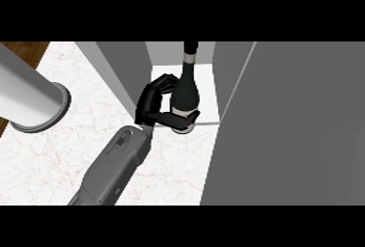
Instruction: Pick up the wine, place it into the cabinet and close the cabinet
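The wine bottle [186, 94] is dark with a pale band on its neck and another near its base. It is held up over the front edge of the open cabinet's white shelf [205, 82], its neck pointing into the cabinet. My left hand [149, 102] is shut on the bottle from the left, fingers curled round the upper body and thumb round the base. Its grey forearm comes in from the lower left. The right hand does not show.
The cabinet's open grey door [299, 125] fills the right side. A grey side panel [118, 67] stands just left of the hand. A large grey cylinder [32, 96] lies over the marble counter [175, 164] at left. Wooden floor [25, 50] shows top left.
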